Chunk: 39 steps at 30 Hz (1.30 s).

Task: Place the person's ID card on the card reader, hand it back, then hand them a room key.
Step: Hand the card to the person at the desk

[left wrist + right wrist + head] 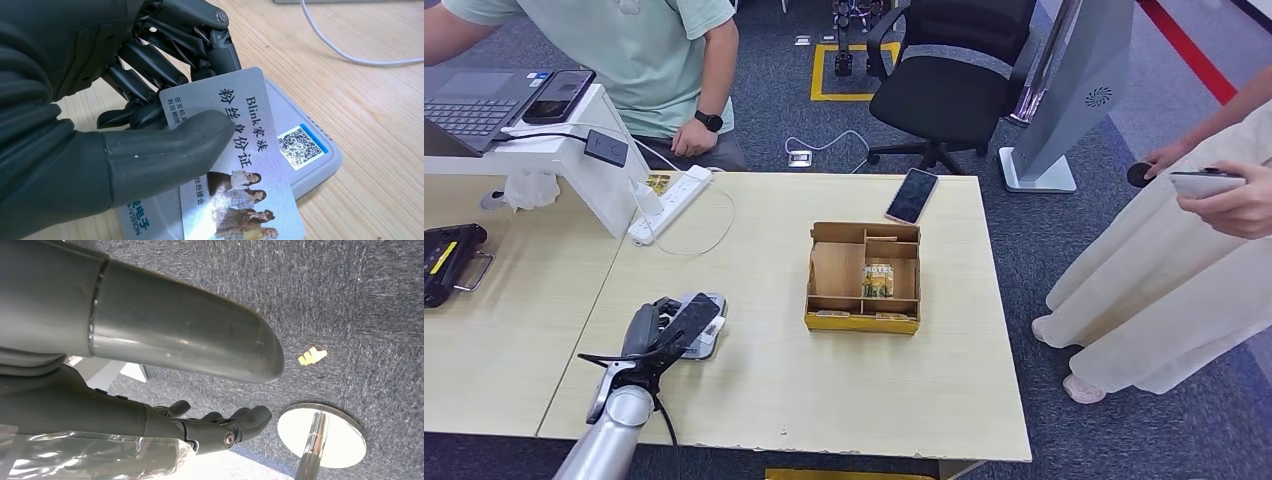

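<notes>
Head view: left hand over reader near the table's front left; box mid-table holds key card.
Left wrist view: thumb and fingers pinch ID card, lying across the reader.
Right wrist view: right hand hangs above carpet, fingers apart, holding nothing.

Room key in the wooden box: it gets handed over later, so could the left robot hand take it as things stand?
Probably not yet. The left robot hand is holding the ID card over the card reader, so it is occupied. The path across the table to the box looks free.
</notes>
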Available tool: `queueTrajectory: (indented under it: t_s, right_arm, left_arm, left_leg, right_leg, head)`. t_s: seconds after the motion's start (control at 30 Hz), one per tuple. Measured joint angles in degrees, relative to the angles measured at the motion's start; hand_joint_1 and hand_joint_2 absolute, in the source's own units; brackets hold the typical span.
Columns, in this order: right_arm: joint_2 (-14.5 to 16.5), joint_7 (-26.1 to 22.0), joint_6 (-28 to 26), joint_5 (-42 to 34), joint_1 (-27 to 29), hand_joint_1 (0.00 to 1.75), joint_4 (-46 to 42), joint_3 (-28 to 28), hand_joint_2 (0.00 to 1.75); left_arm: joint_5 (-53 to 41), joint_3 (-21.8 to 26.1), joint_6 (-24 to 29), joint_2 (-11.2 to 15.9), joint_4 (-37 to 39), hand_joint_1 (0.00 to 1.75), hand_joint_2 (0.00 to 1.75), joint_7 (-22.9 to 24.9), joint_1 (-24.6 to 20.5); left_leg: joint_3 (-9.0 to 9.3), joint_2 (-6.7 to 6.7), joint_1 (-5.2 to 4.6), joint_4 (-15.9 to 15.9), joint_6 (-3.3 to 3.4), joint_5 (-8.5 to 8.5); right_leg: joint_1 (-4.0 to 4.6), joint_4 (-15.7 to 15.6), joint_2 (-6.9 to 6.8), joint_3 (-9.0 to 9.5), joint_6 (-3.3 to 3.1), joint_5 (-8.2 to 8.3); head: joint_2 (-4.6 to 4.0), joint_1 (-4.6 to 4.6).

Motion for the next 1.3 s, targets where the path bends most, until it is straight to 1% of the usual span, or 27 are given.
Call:
queueTrajectory:
  t_s: [0.17, 0.37, 0.5, 0.6, 0.83, 0.93, 1.07, 1.2, 1.3]
  right_arm:
    - [0.00, -0.24, 0.00, -0.19, 0.01, 0.00, -0.13, -0.01, 0.00]
    - [0.00, -0.21, 0.01, -0.19, 0.01, 0.00, -0.26, -0.02, 0.00]
    - [0.00, -0.34, 0.01, -0.23, 0.02, 0.00, -0.32, -0.02, 0.00]
    - [0.00, -0.55, 0.01, -0.33, 0.04, 0.00, -0.37, -0.03, 0.00]
    - [0.22, -0.52, 0.00, -0.17, 0.06, 0.00, -0.73, -0.04, 0.00]
    - [0.32, -0.46, 0.00, -0.03, 0.05, 0.00, -0.79, -0.04, 0.00]
    - [0.43, -0.45, 0.01, 0.00, 0.05, 0.00, -0.83, -0.04, 0.00]
    - [0.46, -0.34, 0.02, 0.14, 0.04, 0.00, -0.83, -0.04, 0.00]
    - [0.46, -0.22, 0.01, 0.61, -0.01, 0.00, -0.82, -0.03, 0.00]
  left_arm:
    - [-1.78, -0.62, 1.69, -0.46, 0.58, 1.75, 1.75, 0.25, -0.46]
    - [-1.59, -0.87, 2.49, -1.26, 0.62, 1.75, 1.75, -0.47, -0.87]
    - [-0.33, -0.87, 3.25, -1.75, 0.11, 1.75, 1.75, -2.46, -0.90]
    - [1.73, -0.87, 4.21, -2.23, -2.05, 1.75, 1.75, -4.69, -0.86]
    - [6.58, -0.87, 6.99, -3.50, -9.85, 1.75, 1.75, -9.81, -0.87]
    - [6.75, -0.88, 8.34, -3.93, -12.33, 1.75, 1.75, -10.57, -0.95]
    - [6.55, -0.87, 8.81, -4.27, -13.86, 1.75, 1.75, -10.67, -0.97]
    - [4.77, -0.87, 11.99, -4.54, -14.09, 1.75, 1.75, -11.01, -1.53]
    - [2.91, -0.88, 15.39, -4.91, -12.76, 1.75, 1.75, -10.97, -3.40]
  left_leg:
    - [0.01, 0.00, 0.00, 0.00, 0.00, 0.00]
    - [0.01, 0.00, 0.00, 0.00, 0.00, 0.00]
    - [0.01, 0.00, 0.01, 0.00, 0.00, 0.00]
    - [0.00, 0.00, 0.01, 0.00, 0.00, 0.00]
    - [-0.01, -0.01, 0.01, 0.00, 0.00, 0.00]
    - [0.00, -0.01, 0.00, 0.00, 0.00, 0.00]
    - [0.00, 0.00, 0.00, 0.00, 0.00, 0.00]
    - [-0.01, 0.00, 0.01, 0.01, 0.00, 0.00]
    - [-0.01, -0.01, 0.01, 0.01, 0.00, 0.00]
  right_leg:
    - [0.00, 0.00, -0.01, 0.01, 0.00, 0.00]
    - [0.00, 0.00, 0.00, 0.01, -0.01, 0.01]
    - [0.00, 0.00, 0.00, 0.01, -0.01, 0.01]
    - [0.00, 0.00, 0.00, 0.01, -0.01, 0.01]
    - [0.00, 0.00, 0.00, 0.00, 0.00, 0.00]
    - [0.00, 0.00, 0.00, 0.00, 0.00, 0.00]
    - [0.00, 0.00, 0.00, 0.00, 0.00, 0.00]
    - [0.00, 0.00, 0.00, -0.02, 0.00, 0.00]
    - [0.00, 0.00, -0.01, -0.02, -0.01, 0.01]
  head:
    - [0.00, 0.00]
    - [0.00, 0.00]
    - [0.00, 0.00]
    - [0.00, 0.00]
    - [0.00, 0.00]
    - [0.00, 0.00]
    - [0.00, 0.00]
    - [0.00, 0.00]
    - [0.00, 0.00]
